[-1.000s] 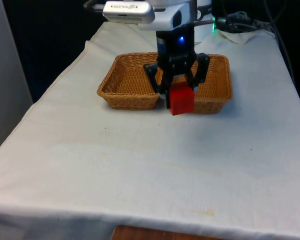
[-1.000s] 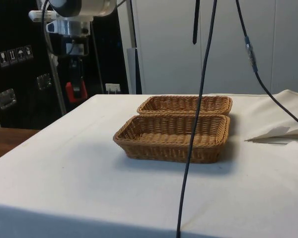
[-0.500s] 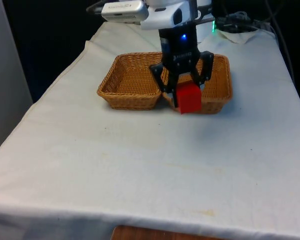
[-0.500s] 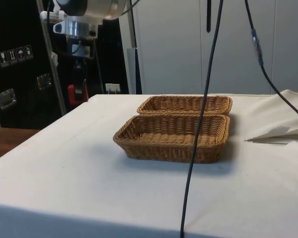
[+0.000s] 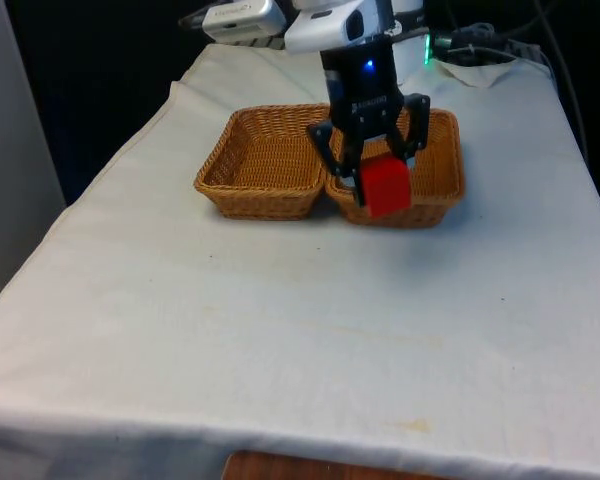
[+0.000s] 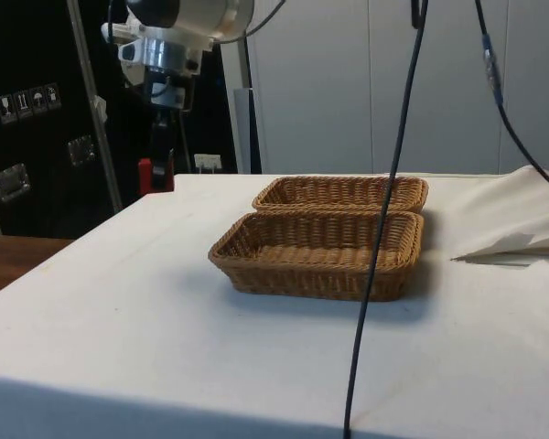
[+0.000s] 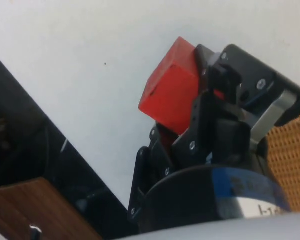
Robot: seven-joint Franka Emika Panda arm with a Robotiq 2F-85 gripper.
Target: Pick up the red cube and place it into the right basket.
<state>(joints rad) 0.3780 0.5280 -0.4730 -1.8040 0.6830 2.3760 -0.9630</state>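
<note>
My black gripper (image 5: 373, 174) is shut on the red cube (image 5: 386, 188) and holds it in the air. In the front view the cube hangs over the near rim of the right wicker basket (image 5: 438, 160), near the middle of that rim. In the side view the cube (image 6: 155, 176) and gripper (image 6: 159, 163) sit above the table, short of the near basket (image 6: 316, 265), which is the right one. The wrist view has the cube (image 7: 170, 95) clamped between the black fingers (image 7: 210, 107), with white cloth beneath and a basket edge (image 7: 290, 160) beside them.
Both baskets hold nothing. Crumpled white cloth (image 5: 485, 62) and cables lie at the table's far end. A black cable (image 6: 384, 210) hangs in front of the side view. The cloth-covered table (image 5: 300, 330) spreads wide before the baskets.
The gripper has carried the red cube toward the front view's right and closer to the right basket's near rim; in the side view it has shifted toward the baskets.
</note>
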